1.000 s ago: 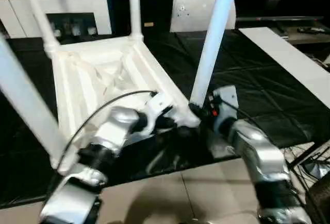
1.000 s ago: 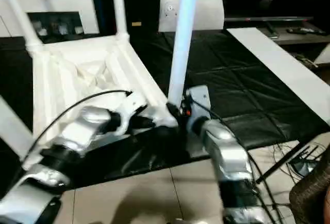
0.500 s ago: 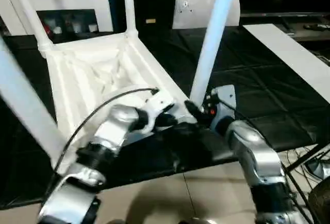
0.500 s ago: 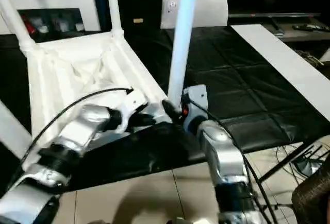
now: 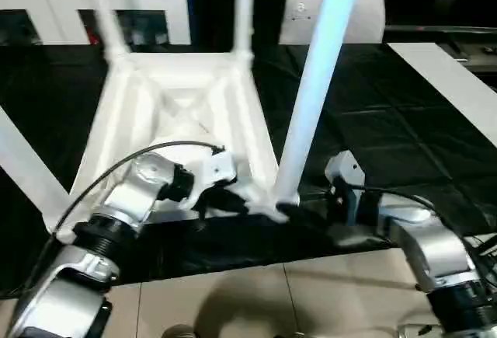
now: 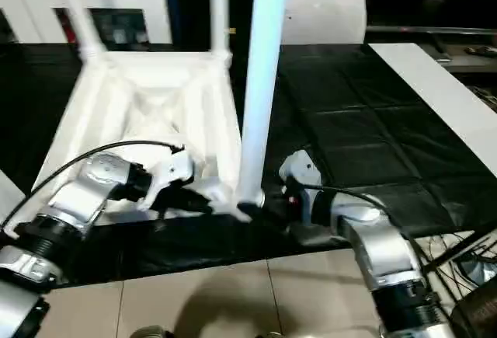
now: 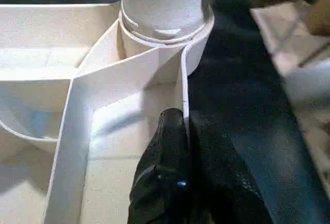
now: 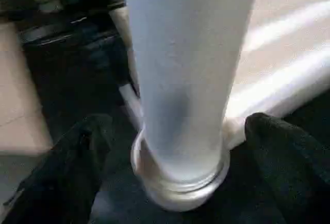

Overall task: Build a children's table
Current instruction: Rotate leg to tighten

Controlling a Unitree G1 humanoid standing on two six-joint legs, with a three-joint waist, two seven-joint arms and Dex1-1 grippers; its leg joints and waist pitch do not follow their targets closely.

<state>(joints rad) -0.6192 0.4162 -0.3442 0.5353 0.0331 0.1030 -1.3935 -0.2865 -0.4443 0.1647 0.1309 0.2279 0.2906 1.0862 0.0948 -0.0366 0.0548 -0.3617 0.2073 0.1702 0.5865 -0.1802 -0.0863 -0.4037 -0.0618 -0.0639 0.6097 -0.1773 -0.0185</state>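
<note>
Tabletop (image 5: 182, 113) lies underside up, legs (image 5: 314, 89) pointing upward.

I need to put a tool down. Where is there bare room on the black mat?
The black mat is bare right of the tabletop, up to the white board. It is crowded at the near corner, where both claws flank a leg.

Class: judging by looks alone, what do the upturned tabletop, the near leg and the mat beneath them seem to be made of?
Tabletop: likely moulded white plastic, with thin ribs and a dull sheen.
Leg: seemingly the same white plastic, smooth and round, with a collar at the socket.
Mat: black, glossy, probably vinyl or fabric, with fold creases; cannot tell which.
</note>
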